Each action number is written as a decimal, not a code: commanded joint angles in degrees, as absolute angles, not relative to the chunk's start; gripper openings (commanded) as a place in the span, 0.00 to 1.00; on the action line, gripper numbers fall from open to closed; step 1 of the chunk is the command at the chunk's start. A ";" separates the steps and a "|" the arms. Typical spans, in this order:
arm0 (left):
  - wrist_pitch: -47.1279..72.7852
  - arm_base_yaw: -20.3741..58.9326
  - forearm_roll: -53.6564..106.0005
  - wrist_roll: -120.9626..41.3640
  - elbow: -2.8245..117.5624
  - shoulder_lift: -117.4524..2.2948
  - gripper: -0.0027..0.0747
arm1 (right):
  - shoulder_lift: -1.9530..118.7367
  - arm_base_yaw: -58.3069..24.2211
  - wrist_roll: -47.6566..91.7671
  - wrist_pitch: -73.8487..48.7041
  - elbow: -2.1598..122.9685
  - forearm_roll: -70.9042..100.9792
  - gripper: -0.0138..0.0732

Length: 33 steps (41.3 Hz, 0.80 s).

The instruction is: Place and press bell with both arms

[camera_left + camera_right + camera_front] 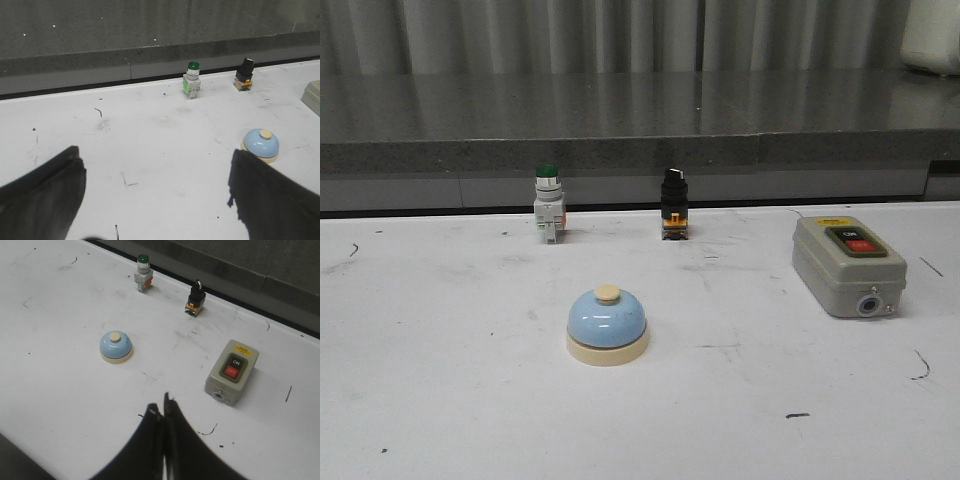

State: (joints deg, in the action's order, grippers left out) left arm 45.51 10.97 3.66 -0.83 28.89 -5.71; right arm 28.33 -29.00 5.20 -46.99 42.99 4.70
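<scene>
- One bell [607, 324] sits upright on the white surface [440, 400], lower centre of the front frame, with nothing touching it.
- Three other controls stand well apart from it: a green switch [547, 203] and a black switch [673, 203] along the back edge, and a grey box [848, 265] at the right.
- Left fingers [45, 192] are spread wide and empty; in the left wrist frame the bell shows at lower right, just beside the right-hand finger.
- Right fingers [161, 437] are pressed together and hold nothing; in the right wrist frame the bell lies at centre left, well apart from them.
- Handling, as I judge it: the bell looks light and rigid, a hard shell rather than anything soft or fragile.
- Its glossy dome is likely slippery and curves away from a pinch, so fingers closing high on it could slide off.
- Best hold looks to be low, across the cream base, where the rim gives a straighter edge.
- The cream knob on top is for pressing only, straight down, since a sideways push could skid so light a thing across the smooth surface.
</scene>
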 commanded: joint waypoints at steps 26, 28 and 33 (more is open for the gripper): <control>41.00 10.80 4.02 -0.90 30.24 -7.09 0.01 | 28.48 -28.58 5.83 -43.14 44.23 4.58 0.08; 41.00 10.80 4.02 -0.90 30.24 -7.09 0.01 | 28.48 -28.58 5.83 -43.14 44.23 4.58 0.08; 41.00 10.80 4.02 -0.90 30.24 -7.09 0.01 | 28.48 -28.58 5.83 -43.14 44.23 4.58 0.08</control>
State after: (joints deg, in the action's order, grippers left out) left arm 45.51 10.97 3.66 -0.83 28.89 -5.71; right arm 28.30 -29.00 5.20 -46.99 42.99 4.70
